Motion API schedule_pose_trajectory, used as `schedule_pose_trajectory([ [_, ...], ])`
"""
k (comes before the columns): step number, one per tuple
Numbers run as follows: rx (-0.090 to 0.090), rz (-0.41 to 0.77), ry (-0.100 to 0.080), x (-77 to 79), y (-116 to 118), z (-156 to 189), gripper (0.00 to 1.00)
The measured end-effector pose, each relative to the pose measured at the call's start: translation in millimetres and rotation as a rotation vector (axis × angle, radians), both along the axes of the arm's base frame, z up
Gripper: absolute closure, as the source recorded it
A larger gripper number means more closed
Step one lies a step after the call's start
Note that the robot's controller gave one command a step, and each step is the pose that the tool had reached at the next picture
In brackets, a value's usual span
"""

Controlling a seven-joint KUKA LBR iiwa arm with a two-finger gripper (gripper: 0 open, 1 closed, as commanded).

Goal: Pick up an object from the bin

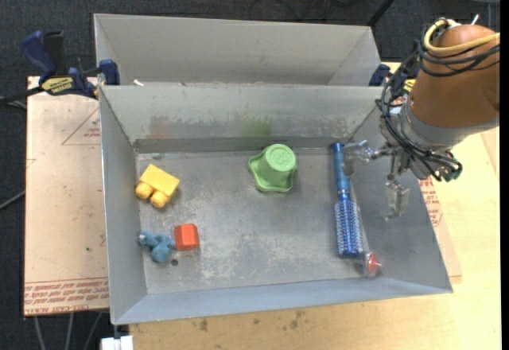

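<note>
My gripper hangs over the right side of the bin, above its sloping right wall. Its two metal fingers stand apart and nothing lies between them. Just to its left a long blue brush lies lengthwise along the bin floor, bristles toward the near end. A small red piece sits at the brush's near tip. Further left, near the back of the floor, a green cup stands upside down.
On the left side of the bin lie a yellow block, a small orange cube and a blue-grey figure touching the cube. The arm with its orange cover reaches in from the right, over the rim.
</note>
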State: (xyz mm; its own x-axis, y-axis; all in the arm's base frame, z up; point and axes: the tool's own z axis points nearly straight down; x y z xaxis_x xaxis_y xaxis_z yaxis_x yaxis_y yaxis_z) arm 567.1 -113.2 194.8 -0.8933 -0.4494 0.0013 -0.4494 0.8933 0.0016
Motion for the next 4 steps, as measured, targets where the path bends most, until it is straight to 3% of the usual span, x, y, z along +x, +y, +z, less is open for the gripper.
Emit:
schedule_pose_trajectory([
  [1, 0.011, 0.391, -0.002, 26.6, -17.3, -124.1, 0.00],
  [2, 0.005, 0.394, -0.005, 26.6, -20.1, -123.3, 1.00],
  [3, -0.003, 0.388, -0.013, 61.4, -15.5, -10.4, 1.00],
  [4, -0.002, 0.375, -0.011, 33.9, 0.3, 70.0, 1.00],
])
